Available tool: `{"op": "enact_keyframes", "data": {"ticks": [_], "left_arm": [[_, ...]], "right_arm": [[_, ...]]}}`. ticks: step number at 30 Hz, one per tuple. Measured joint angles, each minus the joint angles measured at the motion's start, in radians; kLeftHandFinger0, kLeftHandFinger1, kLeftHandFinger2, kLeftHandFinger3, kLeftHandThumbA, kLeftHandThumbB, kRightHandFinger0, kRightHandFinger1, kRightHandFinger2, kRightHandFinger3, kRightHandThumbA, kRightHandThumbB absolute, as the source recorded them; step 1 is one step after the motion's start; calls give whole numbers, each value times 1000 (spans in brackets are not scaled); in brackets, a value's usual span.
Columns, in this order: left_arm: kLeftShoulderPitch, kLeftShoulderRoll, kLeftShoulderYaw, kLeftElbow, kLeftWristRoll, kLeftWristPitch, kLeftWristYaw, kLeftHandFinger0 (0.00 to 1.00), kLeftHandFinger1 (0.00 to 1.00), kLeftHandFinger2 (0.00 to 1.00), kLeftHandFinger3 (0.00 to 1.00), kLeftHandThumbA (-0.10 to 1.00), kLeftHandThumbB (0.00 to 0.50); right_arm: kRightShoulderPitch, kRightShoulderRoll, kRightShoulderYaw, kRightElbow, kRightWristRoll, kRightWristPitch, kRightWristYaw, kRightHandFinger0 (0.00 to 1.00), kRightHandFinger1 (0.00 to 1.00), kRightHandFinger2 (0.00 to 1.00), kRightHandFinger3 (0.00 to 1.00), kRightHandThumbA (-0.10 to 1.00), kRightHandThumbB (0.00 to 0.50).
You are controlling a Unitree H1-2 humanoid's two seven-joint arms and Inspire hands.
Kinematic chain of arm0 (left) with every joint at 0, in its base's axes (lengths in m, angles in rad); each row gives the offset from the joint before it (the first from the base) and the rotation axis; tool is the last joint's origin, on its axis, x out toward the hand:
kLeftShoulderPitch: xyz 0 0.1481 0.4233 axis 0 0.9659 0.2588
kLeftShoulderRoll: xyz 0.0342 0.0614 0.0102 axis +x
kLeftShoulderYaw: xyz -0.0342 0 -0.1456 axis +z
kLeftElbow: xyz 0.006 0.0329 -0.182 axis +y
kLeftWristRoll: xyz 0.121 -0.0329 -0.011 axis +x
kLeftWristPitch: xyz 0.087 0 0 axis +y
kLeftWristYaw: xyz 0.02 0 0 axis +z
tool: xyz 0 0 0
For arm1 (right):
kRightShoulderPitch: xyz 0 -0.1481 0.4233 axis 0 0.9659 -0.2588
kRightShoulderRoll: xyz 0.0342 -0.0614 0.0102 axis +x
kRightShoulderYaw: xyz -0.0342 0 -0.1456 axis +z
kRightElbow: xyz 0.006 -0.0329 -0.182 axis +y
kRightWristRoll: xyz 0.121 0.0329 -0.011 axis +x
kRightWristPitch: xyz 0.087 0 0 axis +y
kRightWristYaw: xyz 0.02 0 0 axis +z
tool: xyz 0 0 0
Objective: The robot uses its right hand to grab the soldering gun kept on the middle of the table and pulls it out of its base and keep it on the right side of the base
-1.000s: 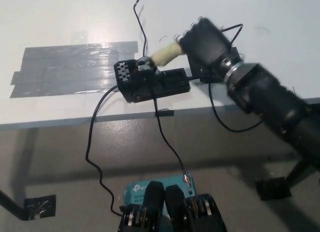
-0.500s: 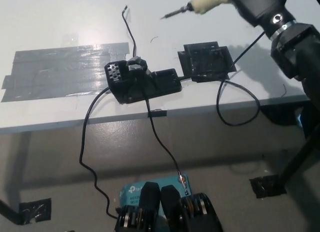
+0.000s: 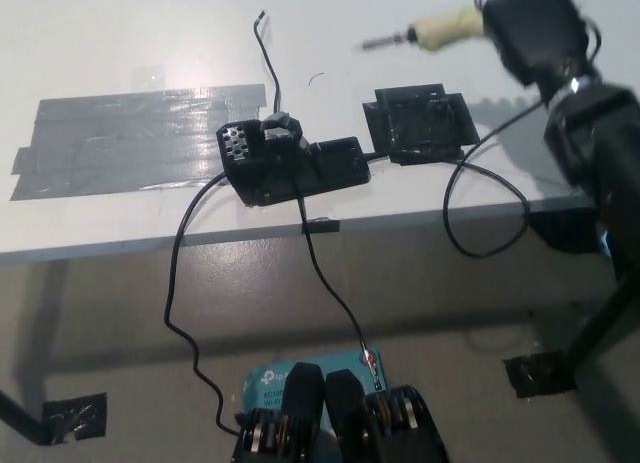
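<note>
My black right hand (image 3: 530, 33) is raised over the table's right part, shut on the soldering gun (image 3: 435, 33). The gun has a cream handle and a dark metal tip pointing left, and it hangs in the air clear of the table. Its black base (image 3: 290, 163) sits near the table's front edge at the middle, with nothing in its holder. A black cable (image 3: 480, 203) runs from the gun down over the table edge. My black left hand is in view.
A black square pad (image 3: 418, 123) lies on the table right of the base, under the raised gun. Grey tape strips (image 3: 130, 138) cover the table's left part. Thin black wires (image 3: 185, 283) hang from the base toward the floor, near a teal box (image 3: 285, 378).
A second ago my right hand gripped the gun in its base. It has since lifted the gun out, up and right; in the last half second it came slightly lower.
</note>
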Motion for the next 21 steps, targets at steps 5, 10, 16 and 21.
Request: {"op": "enact_keyframes", "data": {"ticks": [5,10,16,21], "left_arm": [[0,0,-1,0,8,0,0,256,339,483,831,762,299],[-1,0,-1,0,13,0,0,261,350,506,879,760,305],[-4,0,-3,0,14,0,-7,238,335,496,875,759,311],[-3,0,-3,-1,14,0,-17,214,305,478,840,755,316]], "right_arm": [[72,38,-1,-5,1,85,122,78,103,253,466,40,0],[132,86,-8,-11,8,161,225,0,9,91,695,101,0],[134,115,-34,-16,23,223,306,160,268,396,998,97,0],[135,128,-66,-29,62,266,394,1000,1000,1000,1000,930,224]]}}
